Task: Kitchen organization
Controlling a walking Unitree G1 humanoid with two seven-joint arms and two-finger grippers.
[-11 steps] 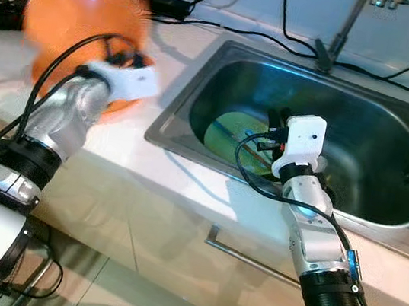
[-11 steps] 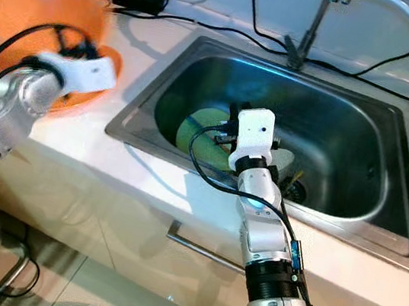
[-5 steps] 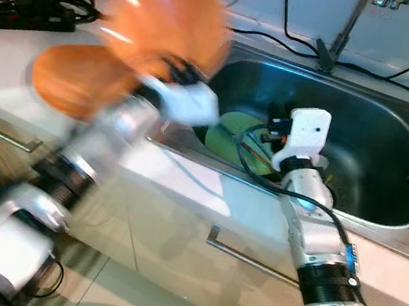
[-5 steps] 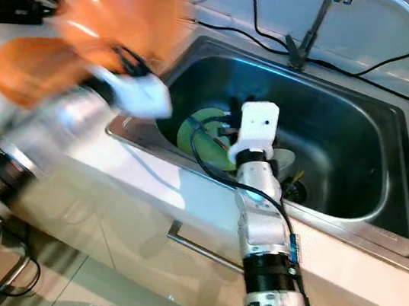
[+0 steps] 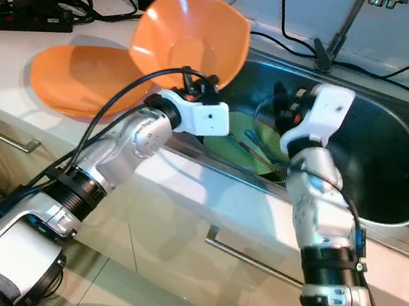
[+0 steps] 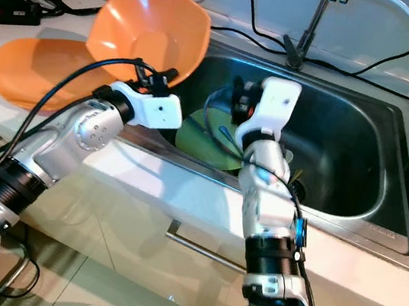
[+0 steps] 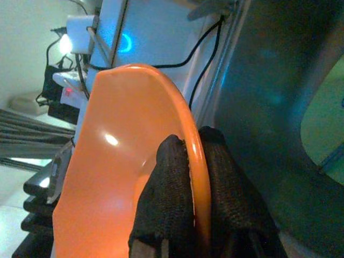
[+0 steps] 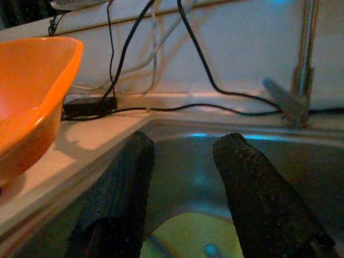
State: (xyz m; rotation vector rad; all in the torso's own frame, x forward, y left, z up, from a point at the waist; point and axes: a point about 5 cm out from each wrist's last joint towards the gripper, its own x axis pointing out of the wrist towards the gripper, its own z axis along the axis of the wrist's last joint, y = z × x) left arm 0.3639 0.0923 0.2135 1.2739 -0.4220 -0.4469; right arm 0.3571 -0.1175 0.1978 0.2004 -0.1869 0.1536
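Note:
An orange bowl point(image 5: 192, 32) hangs tilted on its side over the left edge of the steel sink point(image 5: 397, 151). My left gripper point(image 5: 199, 87) is shut on its rim, and the two fingers point(image 7: 172, 188) pinch the rim from both sides. A flat orange plate point(image 5: 77, 80) lies on the counter to the left. A green plate point(image 6: 202, 141) with a thin utensil on it rests on the sink floor. My right gripper point(image 8: 183, 148) is open above the sink, above the green plate, with nothing between its fingers.
A faucet point(image 5: 342, 27) stands behind the sink, with black cables along the back wall. A power strip point(image 5: 25, 15) lies at the counter's far left. Drawer handles point(image 5: 247, 255) run along the cabinet front below the counter edge.
My left arm swung the orange bowl from above the orange plate rightward to the sink's left edge. My right gripper rose a little, higher above the sink.

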